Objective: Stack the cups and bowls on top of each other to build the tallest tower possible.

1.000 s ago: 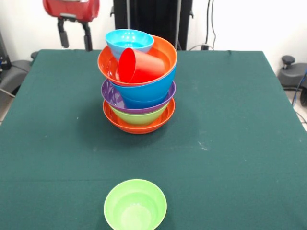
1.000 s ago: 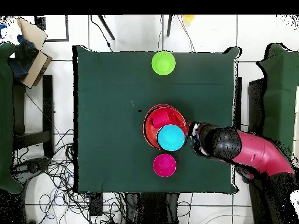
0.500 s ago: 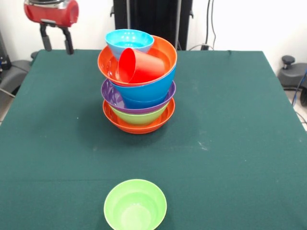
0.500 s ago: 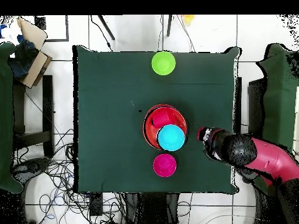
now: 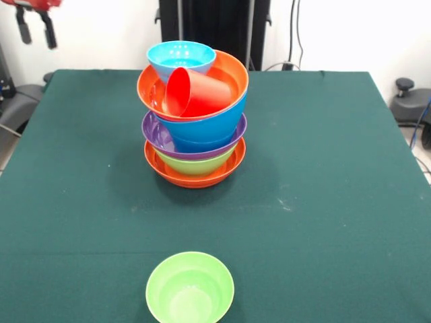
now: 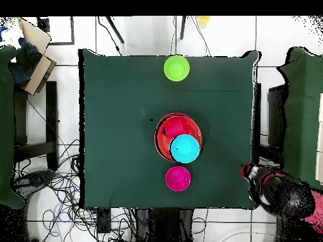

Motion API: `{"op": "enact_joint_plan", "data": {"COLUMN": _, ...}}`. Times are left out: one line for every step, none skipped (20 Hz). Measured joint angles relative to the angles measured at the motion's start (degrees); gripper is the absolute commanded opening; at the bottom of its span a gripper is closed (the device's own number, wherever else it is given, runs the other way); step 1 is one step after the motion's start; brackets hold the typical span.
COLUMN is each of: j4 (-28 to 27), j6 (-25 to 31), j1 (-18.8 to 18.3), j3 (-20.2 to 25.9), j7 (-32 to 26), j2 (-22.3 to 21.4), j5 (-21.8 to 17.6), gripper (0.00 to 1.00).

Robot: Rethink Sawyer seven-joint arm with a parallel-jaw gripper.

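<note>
**Kid:** Where was your hand, robot?

**Robot:** My gripper [image 5: 34, 30] was way up at the corner, off past the edge of the table [image 5: 350, 222]. Its two fingers hung apart with nothing between them. It was well away from all the toys.

**Kid:** Where was the tower?

**Robot:** The tower [image 5: 194, 121] stood near the middle of the table. A wide orange bowl [image 5: 195, 173] was at the bottom. Then came a green one, a purple one, a blue one and another orange bowl [image 5: 232, 74]. A small light blue bowl [image 5: 182, 57] sat on the top rim, tipped toward my side.

**Kid:** And the red cup?

**Robot:** The red cup [image 5: 195, 93] lay on its side in the top orange bowl. Its long way went across, and its open mouth faced the front camera and a bit to that picture's left.

**Kid:** What was left over?

**Robot:** A green bowl [image 5: 190, 288] sat alone at the far edge from me, open side up. A small magenta bowl [image 6: 178, 178] sat just beside the tower, on my side.

**Kid:** Would they be hard to grab?

**Robot:** I think they were light and stiff, but shiny, so they could slip. I would pinch a bowl at its rim, one finger inside and one outside. The tower looked wobbly, so I would set things down softly.
</note>
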Motion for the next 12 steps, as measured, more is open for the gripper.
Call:
{"op": "enact_joint_plan", "data": {"j4": 0.8, "j6": 0.0, "j1": -1.7, "j3": 0.5, "j7": -0.1, "j2": -0.6, "j5": -0.4, "gripper": 1.00}}
{"op": "enact_joint_plan", "data": {"j4": 1.3, "j6": 0.0, "j1": -2.9, "j3": 0.9, "j7": -0.3, "j2": -1.0, "j5": -0.6, "gripper": 1.00}}
{"op": "enact_joint_plan", "data": {"j4": 2.1, "j6": 0.0, "j1": -4.4, "j3": 1.5, "j7": -0.4, "j2": -1.7, "j5": -0.9, "gripper": 1.00}}
{"op": "enact_joint_plan", "data": {"j4": 2.4, "j6": 0.1, "j1": -5.2, "j3": 1.8, "j7": -0.5, "j2": -2.1, "j5": -1.1, "gripper": 1.00}}
{"op": "enact_joint_plan", "data": {"j4": 2.8, "j6": 0.3, "j1": -5.9, "j3": 2.3, "j7": -0.6, "j2": -2.6, "j5": -1.3, "gripper": 1.00}}
{"op": "enact_joint_plan", "data": {"j4": 3.0, "j6": 0.5, "j1": -6.3, "j3": 2.6, "j7": -0.7, "j2": -2.9, "j5": -1.4, "gripper": 1.00}}
{"op": "enact_joint_plan", "data": {"j4": 3.0, "j6": 0.9, "j1": -6.5, "j3": 3.1, "j7": -0.7, "j2": -3.4, "j5": -1.6, "gripper": 1.00}}
{"op": "enact_joint_plan", "data": {"j4": 3.0, "j6": 1.3, "j1": -6.4, "j3": 3.5, "j7": -0.7, "j2": -3.6, "j5": -1.7, "gripper": 1.00}}
{"op": "enact_joint_plan", "data": {"j4": 3.0, "j6": 1.7, "j1": -6.1, "j3": 3.9, "j7": -0.7, "j2": -3.8, "j5": -1.8, "gripper": 1.00}}
{"op": "enact_joint_plan", "data": {"j4": 2.8, "j6": 2.4, "j1": -5.5, "j3": 4.5, "j7": -0.7, "j2": -3.9, "j5": -1.9, "gripper": 1.00}}
{"op": "enact_joint_plan", "data": {"j4": 2.6, "j6": 2.6, "j1": -5.2, "j3": 4.7, "j7": -0.7, "j2": -3.8, "j5": -2.0, "gripper": 1.00}}
{"op": "enact_joint_plan", "data": {"j4": 2.4, "j6": 2.9, "j1": -4.7, "j3": 4.8, "j7": -0.7, "j2": -3.8, "j5": -2.1, "gripper": 1.00}}
